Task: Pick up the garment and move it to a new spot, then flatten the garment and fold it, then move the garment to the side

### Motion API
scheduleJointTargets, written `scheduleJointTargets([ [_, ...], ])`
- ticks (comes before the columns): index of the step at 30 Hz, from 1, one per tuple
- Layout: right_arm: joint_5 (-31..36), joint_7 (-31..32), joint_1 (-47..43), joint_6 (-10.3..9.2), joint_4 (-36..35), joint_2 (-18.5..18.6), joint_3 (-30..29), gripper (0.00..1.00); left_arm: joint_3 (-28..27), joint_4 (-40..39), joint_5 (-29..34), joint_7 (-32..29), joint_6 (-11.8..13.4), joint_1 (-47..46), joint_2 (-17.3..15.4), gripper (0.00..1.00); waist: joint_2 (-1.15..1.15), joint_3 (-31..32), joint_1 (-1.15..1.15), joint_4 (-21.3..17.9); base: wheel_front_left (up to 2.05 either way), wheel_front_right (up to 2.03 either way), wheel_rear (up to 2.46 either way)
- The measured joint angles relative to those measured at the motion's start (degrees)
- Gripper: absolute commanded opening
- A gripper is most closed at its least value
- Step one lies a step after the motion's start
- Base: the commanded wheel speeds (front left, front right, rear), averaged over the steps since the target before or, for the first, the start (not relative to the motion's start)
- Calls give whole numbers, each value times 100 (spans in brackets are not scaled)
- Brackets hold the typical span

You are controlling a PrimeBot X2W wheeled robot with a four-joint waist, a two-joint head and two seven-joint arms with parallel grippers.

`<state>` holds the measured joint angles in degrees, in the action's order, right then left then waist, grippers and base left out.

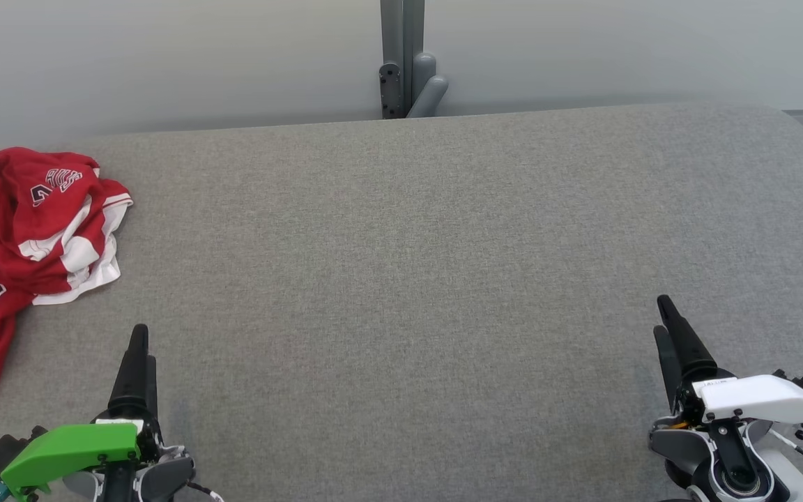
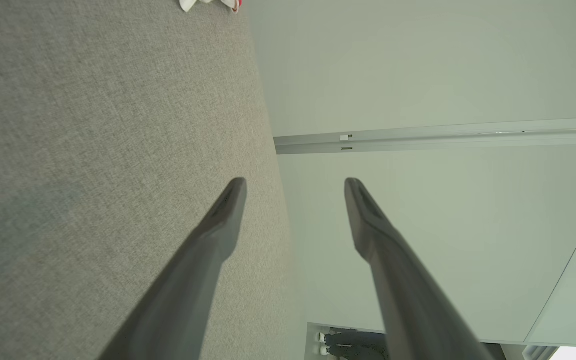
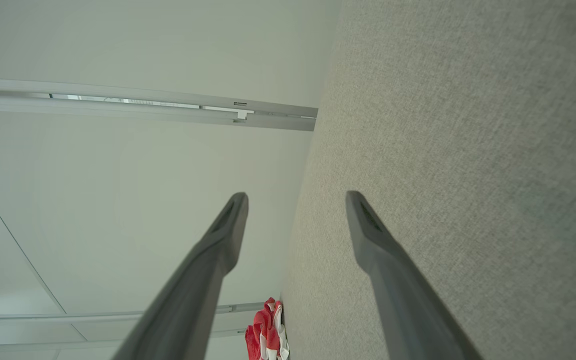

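While the red jersey (image 1: 32,230) lies crumpled at the worktop's (image 1: 401,279) left edge, ahead and left of the left gripper (image 1: 138,341), both grippers stand spread, holding nothing. Right gripper (image 1: 661,315) well apart from it. Cloth wrinkled, white trim, dark-outlined numerals. Worktop: grey woven covering, rounded corner.
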<state>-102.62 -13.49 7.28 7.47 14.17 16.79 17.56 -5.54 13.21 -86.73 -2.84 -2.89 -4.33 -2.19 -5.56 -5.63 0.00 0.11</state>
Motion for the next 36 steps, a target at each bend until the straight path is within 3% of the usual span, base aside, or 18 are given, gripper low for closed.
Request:
scheduleJointTargets([
  [7, 1326, -24, -80, 0, -174, -140, -240, 100, 9, -62, 651, 180, -33, 97, -2, 100, -1, -7, 0, 4, 0, 0, 0],
  [16, 3030, -31, -232, 0, -310, -301, -444, 100, 18, -168, 1997, 390, -64, 256, -4, 100, -3, -17, 0, 4, 0, 0, 0],
  [36, 5453, -56, -465, 0, -276, -587, -1051, 100, 326, -290, 4408, 756, 115, 499, -149, 100, -3, -32, 0, 8, 0, 0, 0],
])
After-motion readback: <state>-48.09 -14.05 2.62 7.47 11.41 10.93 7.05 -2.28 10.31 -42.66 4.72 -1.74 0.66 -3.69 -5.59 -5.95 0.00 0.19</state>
